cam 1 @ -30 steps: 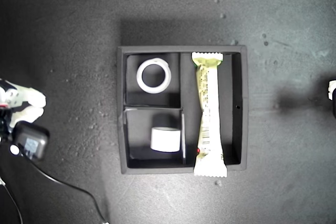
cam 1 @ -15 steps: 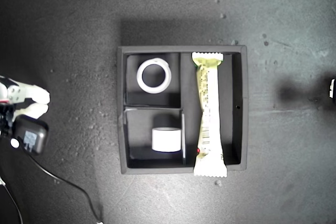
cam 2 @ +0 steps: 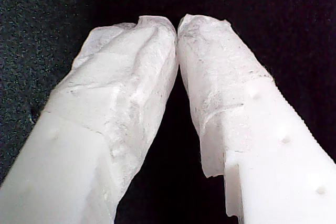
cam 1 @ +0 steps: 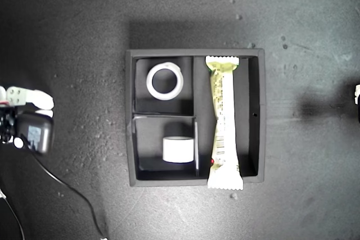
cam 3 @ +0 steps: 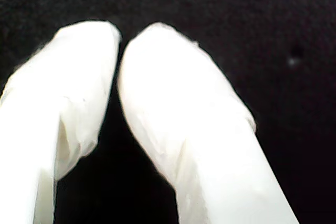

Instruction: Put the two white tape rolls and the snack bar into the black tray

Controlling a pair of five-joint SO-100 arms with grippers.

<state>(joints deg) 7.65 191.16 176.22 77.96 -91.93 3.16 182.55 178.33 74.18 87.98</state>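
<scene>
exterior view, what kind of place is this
Probably a lab or hobby bench for robot sorting trials: a bare dark tabletop, a black tray holding two tape rolls and a snack bar, and an arm with a cable at the view's left edge.

Trays: one black tray (cam 1: 256,113), divided into three compartments, two small and one long.
Tape rolls: two. One thin white ring (cam 1: 165,81); one white roll (cam 1: 178,149) standing on its side.
Snack bars: one, a long snack bar (cam 1: 223,123) in a pale yellow-green wrapper.
Grippers: two, each with two white fingers; my first gripper (cam 2: 177,23), my second gripper (cam 3: 119,38).
Arms in the exterior view: two, one at each side edge, which is which not evident.
</scene>
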